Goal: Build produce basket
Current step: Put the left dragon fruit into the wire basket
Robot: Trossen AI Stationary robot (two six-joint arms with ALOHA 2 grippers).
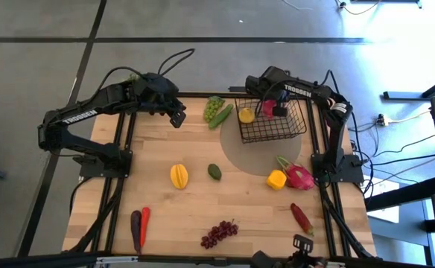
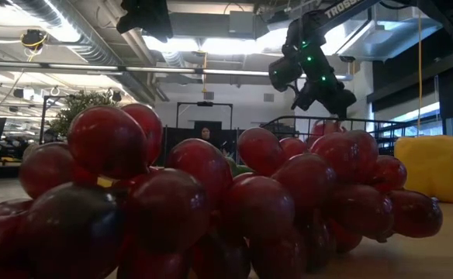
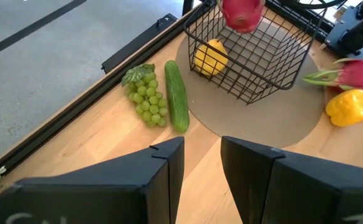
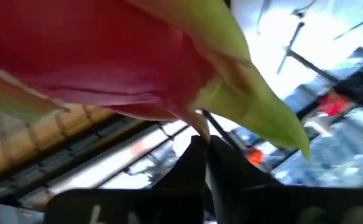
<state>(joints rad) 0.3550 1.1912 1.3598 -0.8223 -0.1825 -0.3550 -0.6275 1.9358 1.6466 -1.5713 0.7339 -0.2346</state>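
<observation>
The black wire basket [image 1: 275,126] stands on a round mat near the table's far right, with a lemon [image 1: 246,115] inside. My right gripper [image 1: 278,109] is above the basket, shut on a pink dragon fruit [image 1: 267,109], which also shows in the left wrist view [image 3: 242,12]. My left gripper [image 3: 203,168] is open, up over the far left part of the table [image 1: 176,115]. Green grapes [image 3: 145,96] and a cucumber [image 3: 176,96] lie left of the basket. A second dragon fruit [image 1: 299,176] and a yellow pepper [image 1: 276,179] lie near the basket. My right gripper pinches the dragon fruit by a thin green leaf scale [image 4: 214,102] between its two fingers [image 4: 194,165], which stand close together. The fruit is lifted clear and hangs over the basket's far part, to the right of the lemon. The fruit's body fills the wrist view beyond the fingers.
On the wood lie a starfruit [image 1: 179,176], an avocado [image 1: 214,172], a chili [image 1: 301,217], purple grapes [image 1: 219,234], a carrot [image 1: 144,222] and an eggplant [image 1: 135,229]. The purple grapes [image 2: 211,201] fill the low view. Bare table lies at the left and centre.
</observation>
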